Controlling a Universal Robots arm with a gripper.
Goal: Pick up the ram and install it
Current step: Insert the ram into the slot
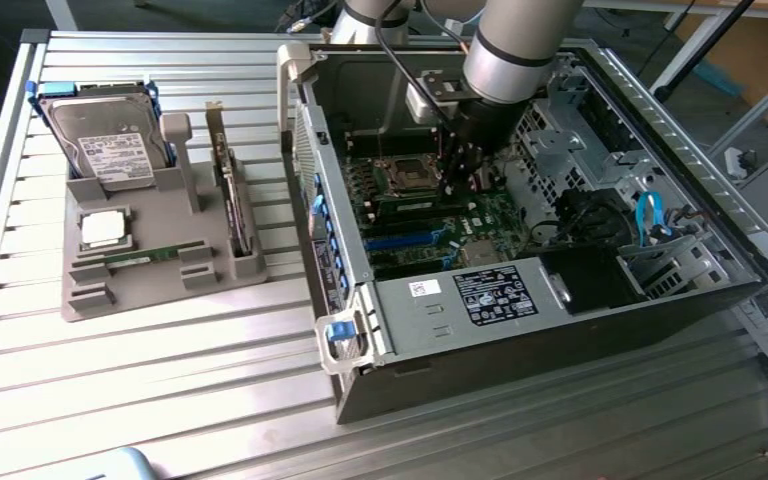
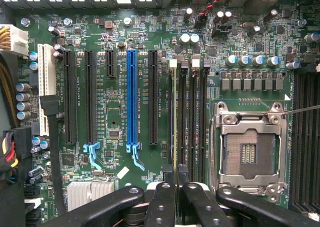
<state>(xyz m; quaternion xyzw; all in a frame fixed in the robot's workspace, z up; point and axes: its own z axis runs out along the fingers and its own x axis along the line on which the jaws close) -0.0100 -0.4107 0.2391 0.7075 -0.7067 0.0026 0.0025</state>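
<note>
My gripper (image 2: 175,181) reaches down into the open computer case (image 1: 398,330), over the motherboard (image 2: 115,112). Its two dark fingertips (image 2: 166,187) sit close together on a thin green ram (image 2: 174,132), seen edge-on. The stick runs along the first of the black memory slots (image 2: 193,117), between the long expansion slots and the empty processor socket (image 2: 248,152). Whether it is seated in the slot or just above it, I cannot tell. In the exterior view the gripper (image 1: 462,182) hangs beside the socket (image 1: 404,177).
Outside the case, at the exterior view's left, a grey holder (image 1: 91,300) carries a hard drive (image 1: 104,140), a silver processor (image 1: 101,228), an upright expansion card (image 1: 233,200) and a flat green stick (image 1: 144,257). Case walls and a drive cage (image 1: 558,130) hem in the arm.
</note>
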